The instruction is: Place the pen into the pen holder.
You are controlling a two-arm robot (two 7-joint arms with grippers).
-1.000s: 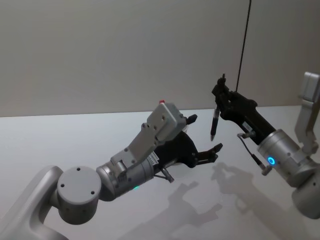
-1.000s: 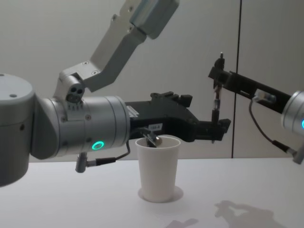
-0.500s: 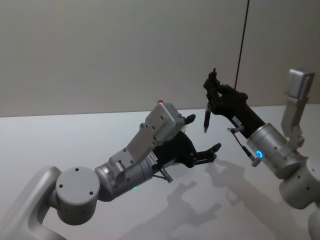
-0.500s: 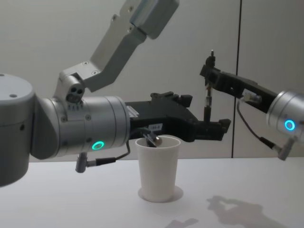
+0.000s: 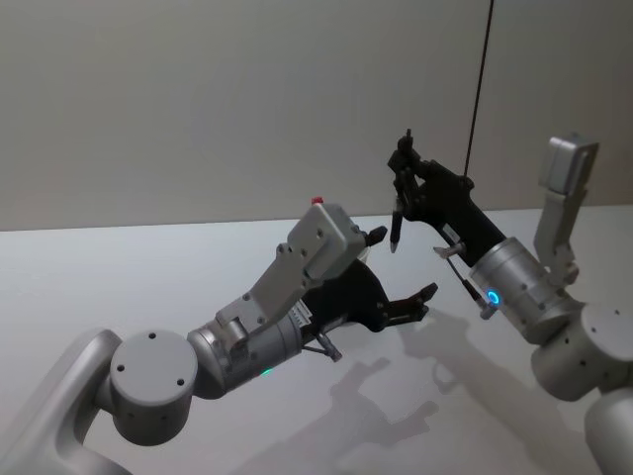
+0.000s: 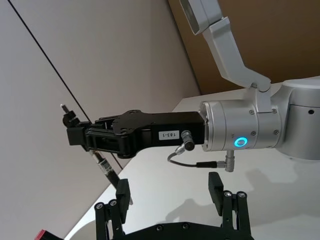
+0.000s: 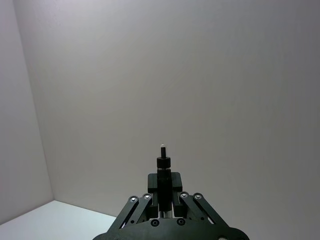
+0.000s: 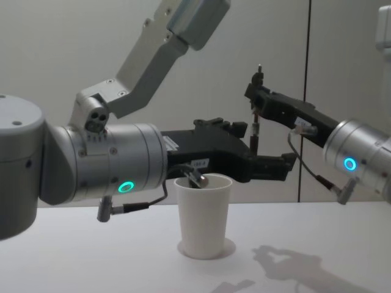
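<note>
Right gripper (image 8: 256,105), raised above the table (image 8: 305,244) on the right side of the scene, is clamped tight on the pen (image 8: 255,131), which hangs upright from the closed fingers with its tip pointing down. Seen from the chest camera, the pen sits up and to the right of the pen holder (image 8: 203,216), well clear of its rim. That white paper cup stands upright on the table, near the middle. Left gripper (image 8: 269,166) reaches across just above and behind the cup, its jaws spread apart with nothing between them. From the left wrist camera the pen (image 6: 103,165) shows slanting below the black fingers of the right gripper (image 6: 80,137).
</note>
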